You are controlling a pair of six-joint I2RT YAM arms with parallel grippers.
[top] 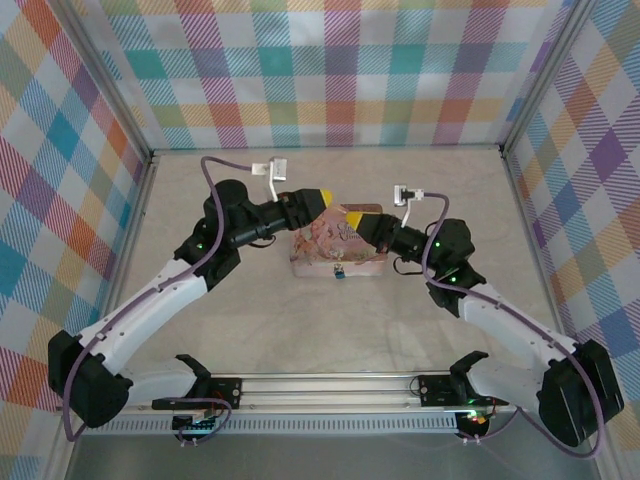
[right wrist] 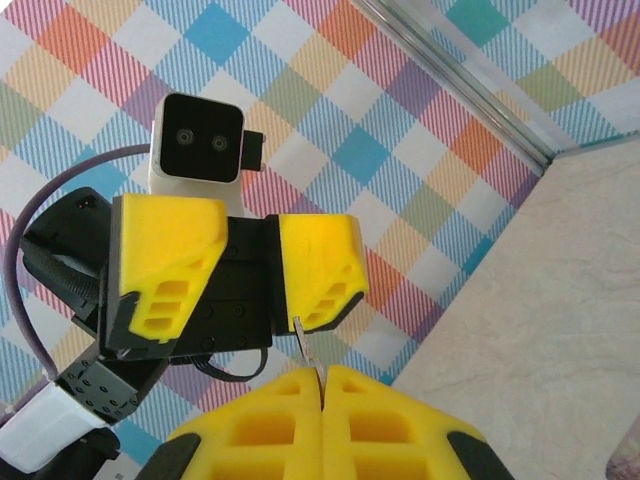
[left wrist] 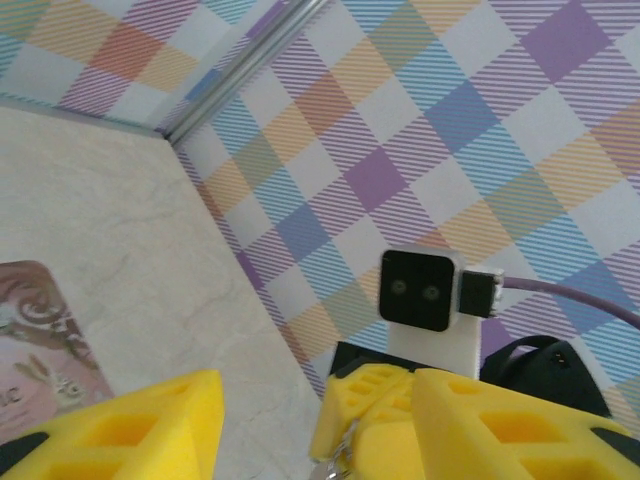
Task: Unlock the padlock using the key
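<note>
Both grippers meet in the air above the pink picture box (top: pixel 335 250). My right gripper (right wrist: pixel 322 385) is shut on the key (right wrist: pixel 306 346), a thin silver blade sticking out of its yellow fingertips. The blade's tip reaches the lower edge of one finger (right wrist: pixel 320 265) of my left gripper (right wrist: pixel 245 295). In the left wrist view my left gripper (left wrist: pixel 305 420) stands open, its fingers on either side of the right gripper (left wrist: pixel 352 440) and the key (left wrist: pixel 340 456). From above, the left gripper (top: pixel 322 198) and right gripper (top: pixel 352 218) nearly touch. The padlock is in view.
The small blue padlock (top: pixel 341 272) sits at the pink box's front edge. Checked walls (top: pixel 330 70) close the table at the back and both sides. The beige tabletop (top: pixel 330 340) lies open between the box and the arm bases.
</note>
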